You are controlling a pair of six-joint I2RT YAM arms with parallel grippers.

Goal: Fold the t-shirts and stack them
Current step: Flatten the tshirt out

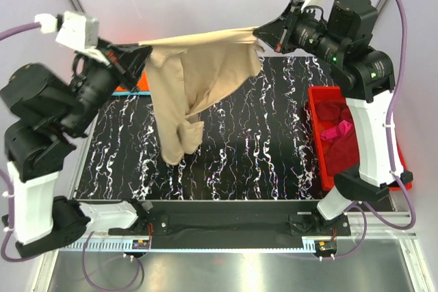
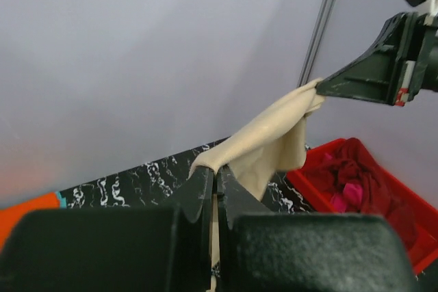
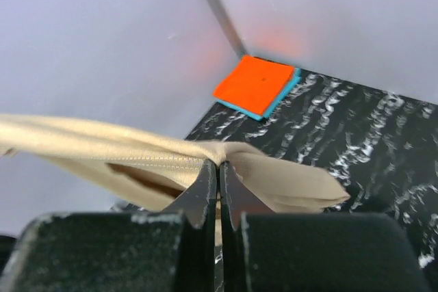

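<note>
A tan t-shirt (image 1: 198,76) hangs in the air over the far half of the table, its top edge stretched between my two grippers and the rest drooping toward the mat. My left gripper (image 1: 142,52) is shut on the shirt's left end (image 2: 215,171). At the other end my right gripper (image 1: 259,34) is shut on the cloth too (image 3: 219,163). An orange t-shirt (image 3: 254,85) lies folded on a light blue one (image 3: 284,94) at the table's far left corner. Maroon (image 1: 342,143) and pink (image 1: 337,130) t-shirts lie crumpled in the red bin.
The red plastic bin (image 1: 317,128) stands at the right edge of the black marbled mat (image 1: 260,148). Grey walls and a metal post (image 2: 321,25) close in the far side. The arm bases sit on a rail at the near edge.
</note>
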